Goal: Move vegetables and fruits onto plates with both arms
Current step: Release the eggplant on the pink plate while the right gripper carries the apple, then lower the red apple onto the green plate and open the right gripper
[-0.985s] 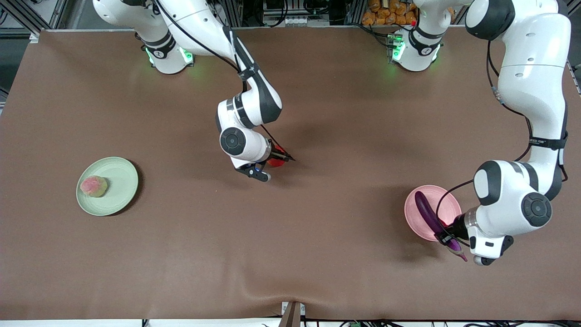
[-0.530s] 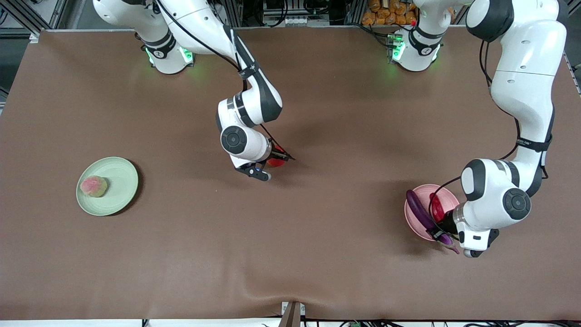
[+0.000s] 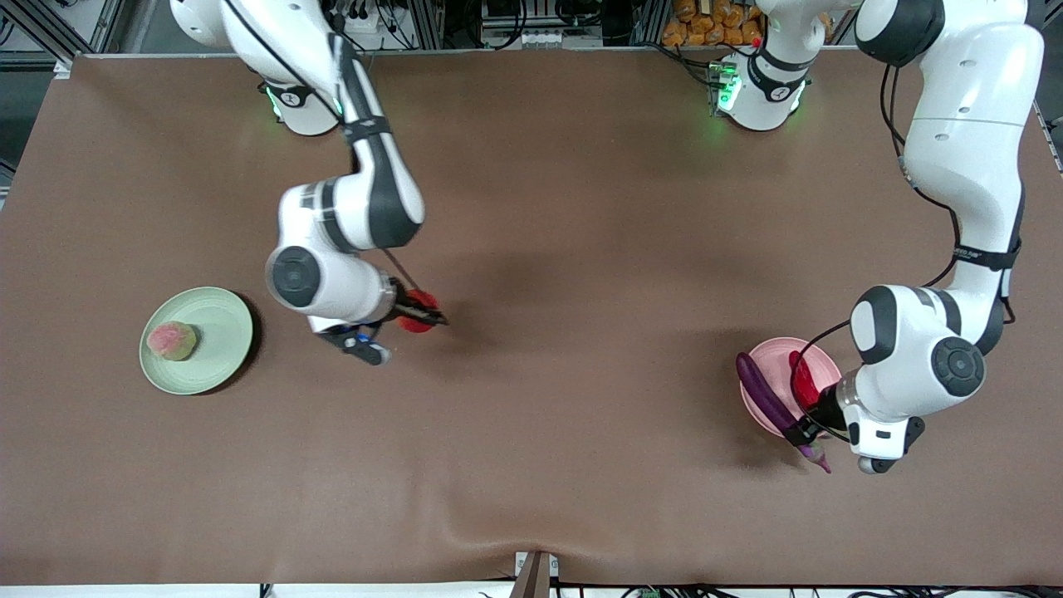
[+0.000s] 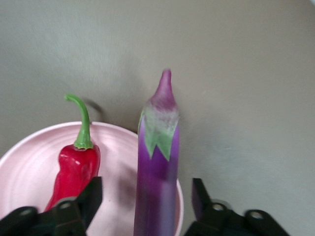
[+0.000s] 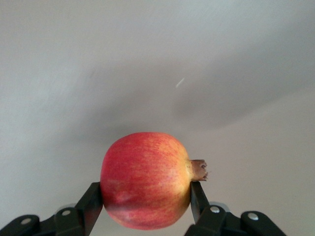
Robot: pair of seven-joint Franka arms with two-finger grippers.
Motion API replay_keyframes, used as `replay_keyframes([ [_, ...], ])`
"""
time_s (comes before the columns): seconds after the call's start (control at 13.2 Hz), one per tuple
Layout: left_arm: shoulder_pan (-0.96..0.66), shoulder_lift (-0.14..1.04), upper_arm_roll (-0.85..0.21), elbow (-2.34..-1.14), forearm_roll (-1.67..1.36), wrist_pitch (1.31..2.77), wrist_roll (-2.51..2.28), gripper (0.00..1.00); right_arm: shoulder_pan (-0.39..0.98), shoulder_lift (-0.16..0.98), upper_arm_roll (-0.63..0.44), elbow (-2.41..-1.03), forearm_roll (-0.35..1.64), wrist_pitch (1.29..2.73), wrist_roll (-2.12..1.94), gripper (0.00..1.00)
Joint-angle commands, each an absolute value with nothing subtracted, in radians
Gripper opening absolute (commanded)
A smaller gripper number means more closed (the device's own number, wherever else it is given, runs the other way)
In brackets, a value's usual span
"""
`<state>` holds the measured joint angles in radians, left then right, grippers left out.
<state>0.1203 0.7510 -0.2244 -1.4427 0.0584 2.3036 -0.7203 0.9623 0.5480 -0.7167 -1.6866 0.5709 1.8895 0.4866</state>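
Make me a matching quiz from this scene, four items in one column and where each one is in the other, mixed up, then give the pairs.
Items:
1. apple
2. peach-like fruit
3. chili pepper
4. eggplant

Places:
A. lying wholly on the pink plate
B. gripped in the right tool
C. on the green plate
D. between the open left tool's fingers, tip sticking out past the pink plate's rim

Pairs: 1-B, 2-C, 3-A, 4-D

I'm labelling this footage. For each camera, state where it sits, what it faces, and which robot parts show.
Front: high across the table, facing both arms and bases, green plate, pink plate.
Left wrist: looks past open left gripper at eggplant, chili.
Right wrist: right gripper clamping apple.
Shared with front: eggplant, apple.
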Motion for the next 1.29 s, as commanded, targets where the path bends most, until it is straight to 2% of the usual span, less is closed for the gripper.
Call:
replay_keyframes([
  [0.0, 0.127, 0.615, -0.222, -1.482, 0.054, 2.225, -0.721, 1.00, 0.965, 0.531, -0.829, -1.709, 0.528, 1.844, 0.309, 0.33],
  [0.15, 0.144, 0.560, -0.222, -1.482, 0.054, 2.185, -0.719, 1.00, 0.912, 0.537, -0.888, -1.709, 0.526, 1.815, 0.148, 0.32],
  [0.38, 0.172, 0.511, -0.222, -1.483, 0.054, 2.158, -0.614, 1.00, 0.726, 0.543, -0.896, -1.709, 0.509, 1.810, -0.148, 0.29],
  [0.61, 0.199, 0.439, -0.222, -1.482, 0.054, 2.074, -0.481, 1.00, 0.571, 0.633, -0.879, -1.683, 0.521, 1.876, -0.348, 0.28],
  [0.83, 0.218, 0.353, -0.226, -1.482, 0.054, 2.010, -0.280, 1.00, 0.447, 0.667, -0.748, -1.692, 0.523, 1.991, -0.388, 0.32],
  [0.91, 0.218, 0.329, -0.224, -1.480, 0.054, 1.990, -0.250, 1.00, 0.383, 0.672, -0.694, -1.690, 0.522, 1.994, -0.408, 0.45],
  [0.98, 0.219, 0.307, -0.224, -1.476, 0.054, 1.959, -0.244, 1.00, 0.330, 0.672, -0.648, -1.684, 0.522, 1.996, -0.426, 0.87],
  [1.06, 0.221, 0.296, -0.227, -1.470, 0.046, 1.930, -0.236, 1.00, 0.315, 0.667, -0.631, -1.683, 0.520, 1.993, -0.428, 1.00],
  [1.21, 0.224, 0.264, -0.225, -1.460, 0.043, 1.904, -0.235, 1.00, 0.319, 0.655, -0.630, -1.666, 0.515, 1.977, -0.426, 1.00],
])
